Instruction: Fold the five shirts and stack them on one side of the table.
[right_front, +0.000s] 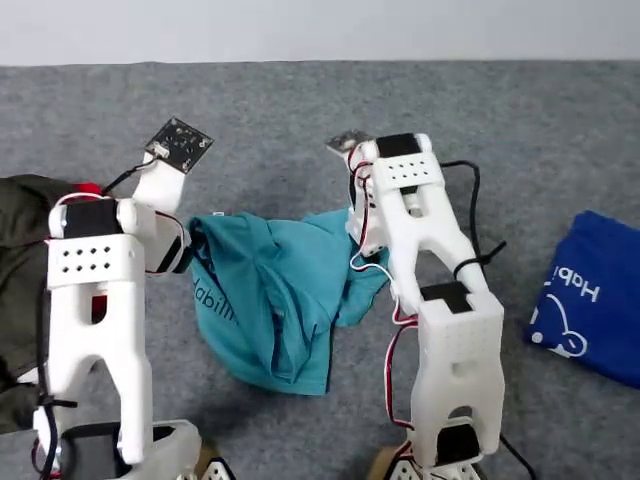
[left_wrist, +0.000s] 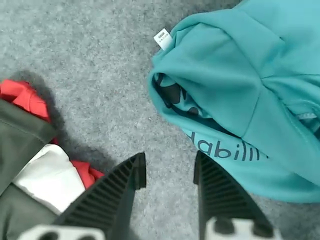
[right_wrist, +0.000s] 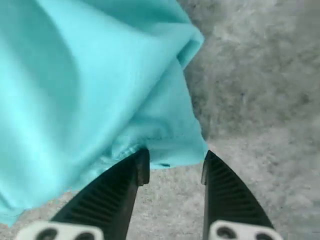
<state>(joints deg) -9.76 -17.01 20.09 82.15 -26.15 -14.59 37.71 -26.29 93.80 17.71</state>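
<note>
We see teal shirt (right_front: 280, 295) bunched between left jaws and right jaws, edge nearest right; both part open, empty.

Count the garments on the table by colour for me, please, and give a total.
Teal shirt: 1
Blue shirt: 1
Dark olive garment: 1
Red garment: 1
White garment: 1, mostly hidden in the pile
Total: 5

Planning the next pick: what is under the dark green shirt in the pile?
Red cloth and a white piece poke out at the edge of the dark green shirt; the rest beneath it is covered.
</note>
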